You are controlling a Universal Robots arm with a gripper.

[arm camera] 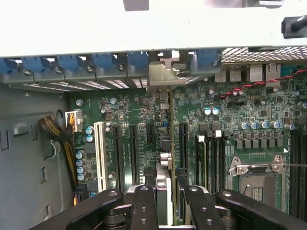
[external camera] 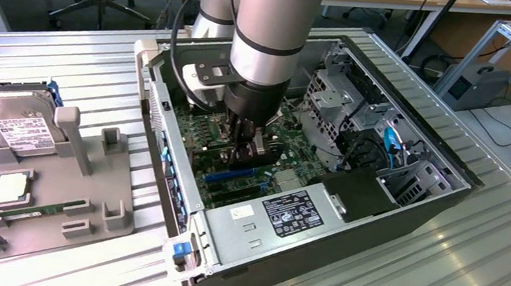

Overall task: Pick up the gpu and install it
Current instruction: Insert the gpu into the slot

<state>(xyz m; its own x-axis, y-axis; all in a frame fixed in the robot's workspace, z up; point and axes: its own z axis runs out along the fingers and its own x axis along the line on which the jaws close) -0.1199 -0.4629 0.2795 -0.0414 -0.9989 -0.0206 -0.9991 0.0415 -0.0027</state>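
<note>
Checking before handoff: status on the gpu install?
Gripper shut on gpu, inside the case. Card edge-on over motherboard slots, bracket at rear. Nothing blocking.

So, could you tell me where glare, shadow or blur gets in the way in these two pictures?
Exterior view: light streaks glare off the ribbed metal table, the arm shades the motherboard below it, and a blurred pinkish shape intrudes at that view's right edge. Wrist view: the case's top wall is washed out almost white, while the gripper holding the gpu edge-on looks dark and soft.
</note>
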